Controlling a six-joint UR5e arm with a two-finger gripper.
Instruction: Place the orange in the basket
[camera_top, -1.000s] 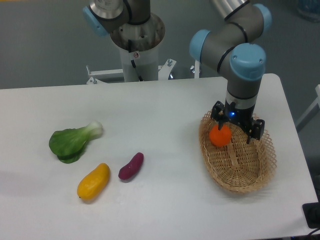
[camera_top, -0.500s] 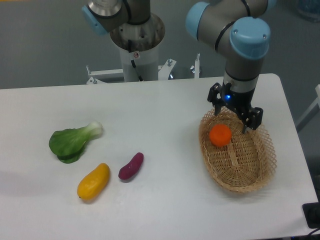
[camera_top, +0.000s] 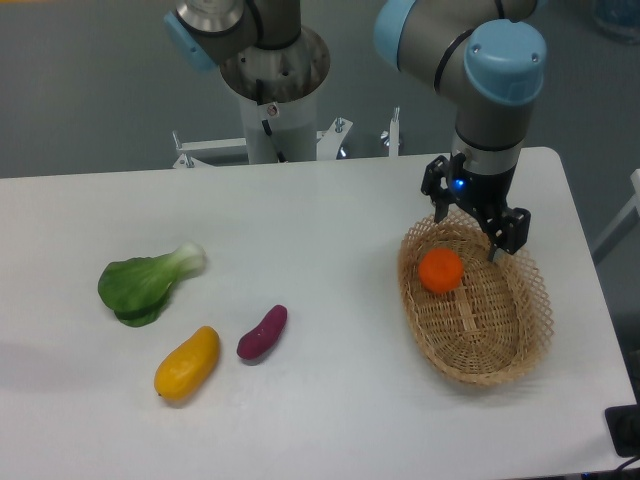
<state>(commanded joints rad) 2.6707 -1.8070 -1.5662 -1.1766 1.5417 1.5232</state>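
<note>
The small, smooth, bright orange round fruit (camera_top: 440, 270) lies inside the oval, light-tan woven wicker basket (camera_top: 520, 350), toward its far end. I judge it light, firm and prone to rolling; I would grip across its widest middle. My two-finger gripper (camera_top: 478, 221) hangs above that end, jaws apart, holding nothing.

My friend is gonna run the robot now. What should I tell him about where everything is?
Gripper: open, empty, hovering above the far end of the basket.
Orange: lying inside the basket near its far end, free of the fingers.
Done: the orange is in the basket.
Left: only moving the arm clear, it seems.
Also on the table, off to the side: a bok choy, a yellow mango and a purple sweet potato.
</note>
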